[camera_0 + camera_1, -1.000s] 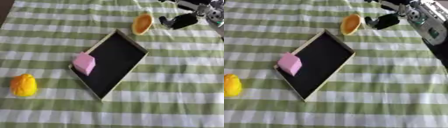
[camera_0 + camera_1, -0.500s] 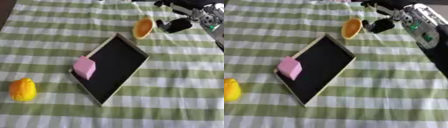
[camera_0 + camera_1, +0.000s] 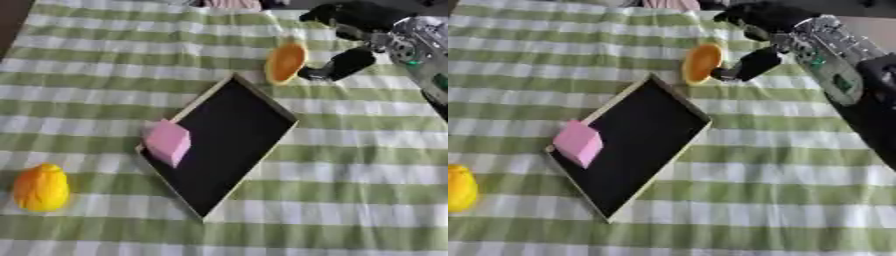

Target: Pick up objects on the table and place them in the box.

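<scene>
An orange rounded object (image 3: pixel 286 62) stands tilted on edge just past the far corner of the flat black box (image 3: pixel 229 150). My right hand (image 3: pixel 756 61) reaches in from the upper right. Its thumb lies against the object's right side and its fingers (image 3: pixel 750 17) are spread up and to the right of it. A pink cube (image 3: pixel 168 142) lies inside the box at its left rim. A yellow rounded object (image 3: pixel 39 188) sits on the cloth at the lower left. My left hand shows in neither view.
A green and white striped cloth (image 3: pixel 350 165) covers the table. The box's pale wooden rim (image 3: pixel 262 100) lies diagonally. My right forearm (image 3: pixel 842 75) crosses the upper right corner. Something pink (image 3: pixel 229 4) shows at the far edge.
My right hand has closed in on the orange object, its thumb now against it. The whole picture has slid down, so the camera moved. Cube and yellow object stay put.
</scene>
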